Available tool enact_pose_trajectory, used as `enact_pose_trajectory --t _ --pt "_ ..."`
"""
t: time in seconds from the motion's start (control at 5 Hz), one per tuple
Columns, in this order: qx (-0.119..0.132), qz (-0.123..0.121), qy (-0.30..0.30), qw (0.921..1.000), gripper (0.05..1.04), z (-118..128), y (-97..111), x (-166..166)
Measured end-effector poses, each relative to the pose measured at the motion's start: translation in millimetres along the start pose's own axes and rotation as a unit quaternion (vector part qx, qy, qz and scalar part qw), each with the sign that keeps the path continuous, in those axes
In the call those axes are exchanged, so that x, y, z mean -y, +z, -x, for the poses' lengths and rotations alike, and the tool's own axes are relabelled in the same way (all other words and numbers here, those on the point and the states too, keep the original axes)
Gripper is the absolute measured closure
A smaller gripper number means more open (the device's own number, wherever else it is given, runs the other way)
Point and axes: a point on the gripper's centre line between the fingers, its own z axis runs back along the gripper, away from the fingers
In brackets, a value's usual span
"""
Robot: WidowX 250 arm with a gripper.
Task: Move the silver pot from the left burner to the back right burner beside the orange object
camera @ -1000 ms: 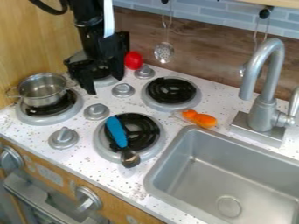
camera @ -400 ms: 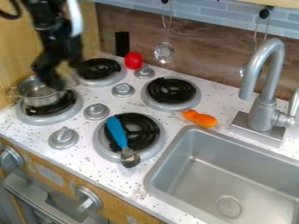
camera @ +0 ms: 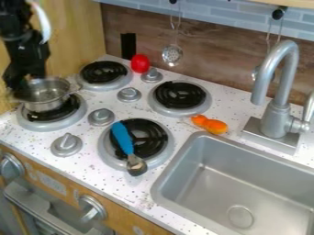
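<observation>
The black gripper [camera: 20, 90] is at the upper left of the frame, at the left side of the small metal pot [camera: 50, 101]. Its lower end overlaps the pot's left rim and hides the handle there, so whether they touch is hard to make out. Whether the pincer stands apart, together or clamped on that rim cannot be told. The arm [camera: 15, 30] is cut off by the top and left edges. The pot sits on the left burner [camera: 69, 116], hiding part of its coil; what the pot may hold is unclear. The sink [camera: 211, 183] and the faucet's lever [camera: 308, 108] run out at the right edge, and the oven handle [camera: 34, 204] is cut by the bottom edge.

Compared with the earlier frames, the gripper has moved left from over the back burner [camera: 104, 73], passing the pot's right side. That burner and the black rectangle [camera: 128, 45] on the wooden backsplash [camera: 215, 69], covered at first, now show. The pot keeps its place on its burner. The blue-handled spoon [camera: 123, 138] still lies across the front burner [camera: 149, 137], and the orange item [camera: 211, 125] and red item [camera: 140, 63] are unmoved.
</observation>
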Motion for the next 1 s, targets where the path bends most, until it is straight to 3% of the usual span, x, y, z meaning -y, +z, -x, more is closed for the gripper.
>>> enact_pose_trajectory --t 0.4,0.6,0.8,1.0 --pt "0.005 0.010 0.054 0.9985 0.079 20.7 -31.7 -2.9" --pt "-0.015 0.012 0.055 0.9983 0.079 25.0 -42.6 -3.1" --pt "-0.012 0.022 0.049 0.9985 0.079 23.0 -59.3 -1.8" --pt "-0.001 0.019 0.045 0.9988 0.115 20.7 -63.4 -7.8"
